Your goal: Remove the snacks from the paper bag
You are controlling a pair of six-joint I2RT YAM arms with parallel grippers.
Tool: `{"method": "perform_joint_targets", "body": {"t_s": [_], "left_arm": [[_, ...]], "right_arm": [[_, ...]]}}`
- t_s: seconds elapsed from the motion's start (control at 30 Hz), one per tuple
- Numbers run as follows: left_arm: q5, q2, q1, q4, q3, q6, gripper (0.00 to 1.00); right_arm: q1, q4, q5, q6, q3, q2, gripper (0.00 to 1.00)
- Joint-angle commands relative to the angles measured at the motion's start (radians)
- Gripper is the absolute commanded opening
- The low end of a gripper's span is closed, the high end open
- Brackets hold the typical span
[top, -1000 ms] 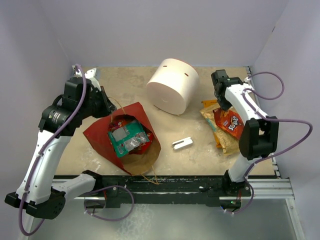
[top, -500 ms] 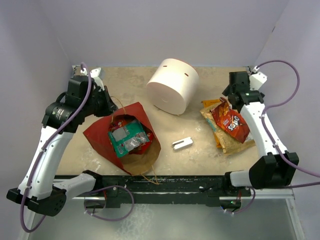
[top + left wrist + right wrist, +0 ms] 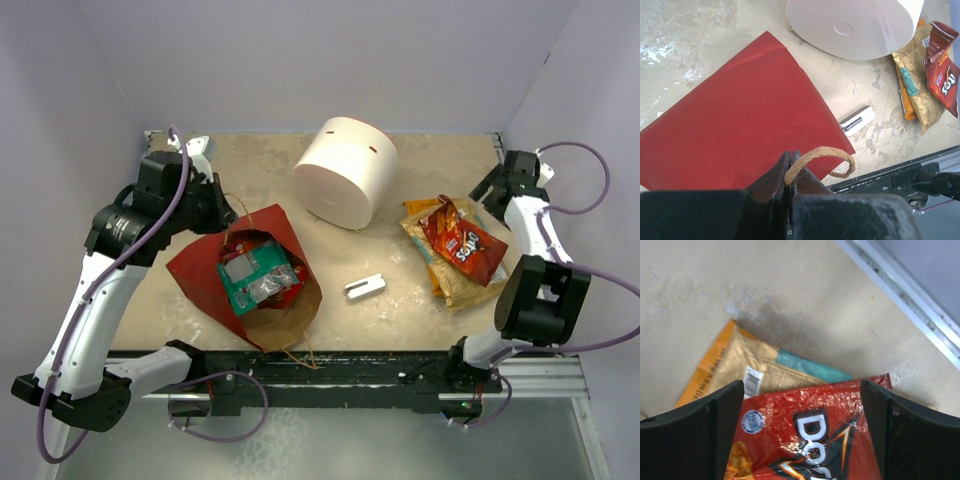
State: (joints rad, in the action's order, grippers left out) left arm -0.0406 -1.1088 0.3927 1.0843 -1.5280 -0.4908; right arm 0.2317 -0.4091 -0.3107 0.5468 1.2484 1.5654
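Note:
The paper bag [image 3: 205, 262] lies on its side at the left, red outside [image 3: 740, 125], its brown mouth facing the near edge. A teal snack [image 3: 250, 275] and a red one show inside it. My left gripper [image 3: 222, 207] is shut on the bag's twine handle [image 3: 825, 155], pinched between the jaws [image 3: 789, 156]. At the right, a red snack [image 3: 462, 245] lies on top of a yellow snack [image 3: 447, 283] and an orange one. My right gripper [image 3: 490, 192] hangs open over the red snack [image 3: 810, 440], fingers wide apart [image 3: 801, 386], holding nothing.
A big white cylinder [image 3: 345, 170] lies at the back middle, close behind the bag. A small white plastic piece [image 3: 365, 287] sits between the bag and the snack pile. A metal rail runs along the table's right edge [image 3: 905, 295].
My right gripper has opened and let go of the red snack, which now lies on the pile. The right arm has swung out to the right edge. The left gripper keeps its hold.

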Motion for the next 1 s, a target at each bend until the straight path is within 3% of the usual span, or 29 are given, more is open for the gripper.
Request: {"method": "perform_joint_targets", "body": {"t_s": [0.0,0.27,0.67,0.8,0.97], "left_arm": [[0.034,0.004,0.005,-0.04,-0.046,0.031,0.0],[0.046,0.001,0.008,-0.028,-0.054,0.042,0.0],[0.061,0.005,0.032,-0.028,-0.075,0.044,0.0],[0.053,0.013,0.029,-0.02,-0.067,0.032,0.0],[0.05,0.012,0.028,-0.002,-0.079,0.012,0.0]], "right_arm": [[0.015,0.044,0.112,0.024,-0.097,-0.071,1.0],[0.021,-0.033,0.145,0.143,-0.279,-0.201,0.99],[0.021,-0.247,0.242,0.427,-0.355,-0.41,1.0],[0.019,-0.196,0.191,0.334,-0.296,-0.449,1.0],[-0.057,-0.13,0.258,0.03,-0.176,-0.395,1.0]]}}
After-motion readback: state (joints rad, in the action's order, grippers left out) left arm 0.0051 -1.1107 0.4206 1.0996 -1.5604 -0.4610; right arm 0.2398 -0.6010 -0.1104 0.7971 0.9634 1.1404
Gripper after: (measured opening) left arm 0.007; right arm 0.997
